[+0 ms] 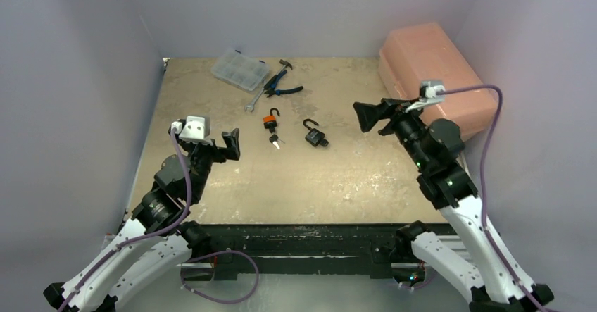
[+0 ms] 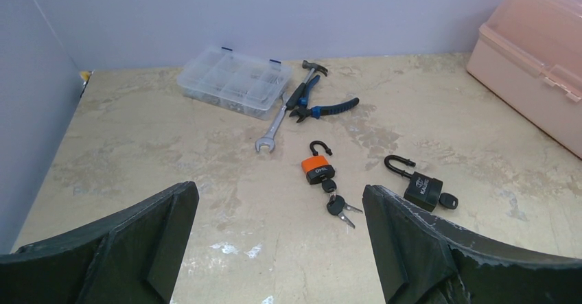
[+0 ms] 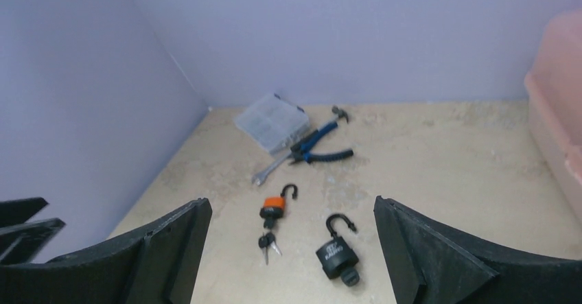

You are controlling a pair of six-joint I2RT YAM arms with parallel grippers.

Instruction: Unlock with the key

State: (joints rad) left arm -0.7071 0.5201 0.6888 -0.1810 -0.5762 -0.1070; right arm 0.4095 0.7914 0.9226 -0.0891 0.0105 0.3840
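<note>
An orange padlock (image 1: 269, 120) (image 2: 318, 169) (image 3: 274, 205) lies mid-table, its shackle swung open and a key in its base, with spare keys (image 2: 340, 206) (image 3: 268, 242) on the ring beside it. To its right, a black padlock (image 1: 315, 136) (image 2: 422, 189) (image 3: 333, 254) also lies with its shackle open and a black-headed key (image 2: 447, 200) in it. My left gripper (image 1: 231, 143) (image 2: 281, 242) hovers open, left of and nearer than the locks. At the right, my right gripper (image 1: 366, 117) (image 3: 292, 249) hangs open above the table. Neither holds anything.
At the back of the table lie a clear compartment box (image 1: 240, 70) (image 2: 234, 82), a wrench (image 1: 258, 98), blue-handled pliers (image 1: 281, 86) and a small hammer (image 2: 309, 77). A pink plastic case (image 1: 436, 72) (image 2: 535, 57) stands at the back right. Purple walls close in the table.
</note>
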